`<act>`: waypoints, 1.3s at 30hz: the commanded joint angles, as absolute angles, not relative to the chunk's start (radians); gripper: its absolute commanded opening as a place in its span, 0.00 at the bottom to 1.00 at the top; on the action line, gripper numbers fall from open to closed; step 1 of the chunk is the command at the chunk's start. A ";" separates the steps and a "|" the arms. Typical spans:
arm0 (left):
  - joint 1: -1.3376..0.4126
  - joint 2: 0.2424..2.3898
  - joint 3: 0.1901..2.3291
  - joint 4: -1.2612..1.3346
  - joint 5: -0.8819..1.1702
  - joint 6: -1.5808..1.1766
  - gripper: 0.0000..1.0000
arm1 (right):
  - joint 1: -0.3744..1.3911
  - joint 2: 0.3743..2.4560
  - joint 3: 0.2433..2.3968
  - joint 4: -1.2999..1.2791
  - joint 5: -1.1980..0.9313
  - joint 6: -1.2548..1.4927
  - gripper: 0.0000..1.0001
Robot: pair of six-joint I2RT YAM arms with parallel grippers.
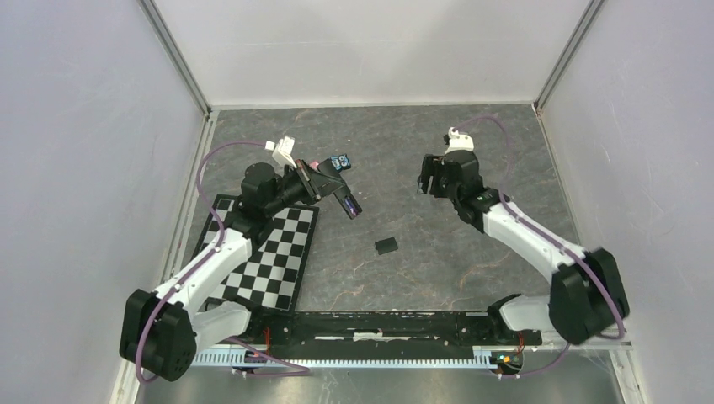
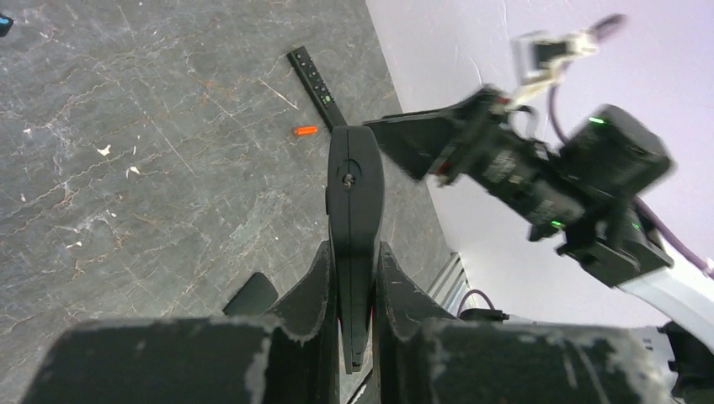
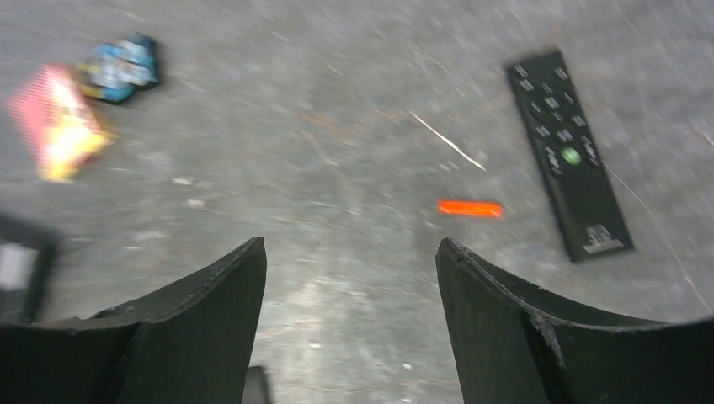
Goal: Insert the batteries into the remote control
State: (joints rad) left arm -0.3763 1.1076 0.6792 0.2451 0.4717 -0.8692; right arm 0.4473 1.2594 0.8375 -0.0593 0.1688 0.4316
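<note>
1. Grip first: the left gripper (image 2: pixel 355 254) is fully closed on the remote control (image 2: pixel 354 185), which is clamped edge-on between its fingers and held above the table (image 2: pixel 151 168), its long end pointing away from the wrist.
2. Just below and to the right of those fingers, a small black plate (image 2: pixel 251 295) lies flat on the table. It is probably the battery cover, off the remote.
3. The right gripper (image 3: pixel 349 269) hangs over the table with its jaws spread wide and nothing between them.
4. A little ahead of it, beyond the right finger, an orange-red battery (image 3: pixel 469 208) lies on its side, touching nothing.
5. Farther ahead and to the right of that cell rests a second remote (image 3: pixel 571 151), buttons up.
6. Far ahead to the left sit a blue-and-black gadget (image 3: pixel 122 66) and a red-and-yellow object (image 3: pixel 57 124). The right wrist view is too blurred to say what the latter is.
7. Progress, as a judgement: the task looks early. The remote is lifted and presented and the cover seems removed, but the one cell in plain view lies loose on the table. A purple cell already sits in the remote's open compartment, as the top view shows. What seems left is picking up the orange-red cell and seating it.
</note>
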 commanded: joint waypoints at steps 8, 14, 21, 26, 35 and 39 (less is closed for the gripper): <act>-0.373 1.040 0.680 0.311 0.528 -0.805 0.02 | 0.400 1.579 0.962 -0.144 0.476 0.491 0.85; -0.373 1.035 0.662 0.337 0.527 -0.816 0.02 | 0.376 1.715 1.058 -0.247 0.523 0.655 0.85; -0.374 1.024 0.655 0.341 0.523 -0.816 0.02 | 0.375 1.745 1.047 -0.265 0.585 0.766 0.75; -0.374 1.029 0.653 0.344 0.525 -0.819 0.02 | 0.375 1.772 1.045 -0.254 0.593 0.806 0.65; -0.373 1.022 0.662 0.345 0.523 -0.821 0.02 | 0.374 1.828 1.087 -0.263 0.611 0.851 0.57; -0.374 1.011 0.664 0.338 0.514 -0.824 0.02 | 0.374 1.868 1.112 -0.302 0.607 0.861 0.56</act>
